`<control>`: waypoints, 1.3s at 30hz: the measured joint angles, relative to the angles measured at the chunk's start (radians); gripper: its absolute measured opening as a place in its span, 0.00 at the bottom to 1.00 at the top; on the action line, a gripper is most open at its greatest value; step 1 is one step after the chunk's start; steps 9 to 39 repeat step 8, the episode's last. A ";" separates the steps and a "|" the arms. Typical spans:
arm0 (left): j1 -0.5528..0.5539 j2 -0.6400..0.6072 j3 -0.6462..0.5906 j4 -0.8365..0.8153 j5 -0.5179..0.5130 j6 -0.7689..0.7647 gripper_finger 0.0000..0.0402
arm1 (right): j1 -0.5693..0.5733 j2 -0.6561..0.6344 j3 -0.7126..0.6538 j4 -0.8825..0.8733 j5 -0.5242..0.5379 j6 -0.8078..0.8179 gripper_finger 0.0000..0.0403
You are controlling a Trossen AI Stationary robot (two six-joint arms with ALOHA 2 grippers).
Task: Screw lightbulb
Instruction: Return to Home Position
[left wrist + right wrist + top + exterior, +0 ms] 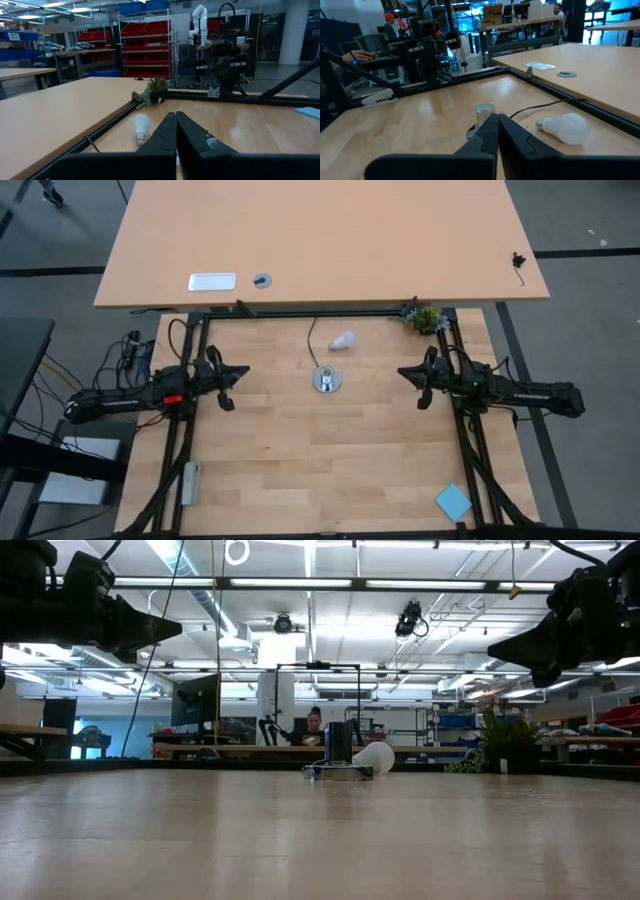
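The white lightbulb lies on its side on the wooden table, near the far edge; it also shows in the right wrist view and the left wrist view. The shiny silver socket base with a black cord stands just nearer, at the table's middle. My left gripper hovers shut at the table's left side. My right gripper hovers shut at the right side. Both are above the table and hold nothing.
A small green plant stands at the far right corner. A blue pad lies at the near right corner, a grey object near the left edge. A larger desk lies beyond the far edge.
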State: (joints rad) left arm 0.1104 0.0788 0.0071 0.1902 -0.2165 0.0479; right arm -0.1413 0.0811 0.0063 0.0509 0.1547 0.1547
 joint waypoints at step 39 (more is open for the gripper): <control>0.000 0.000 0.000 0.000 0.000 0.000 0.01 | 0.000 0.000 0.000 0.000 0.000 0.000 0.04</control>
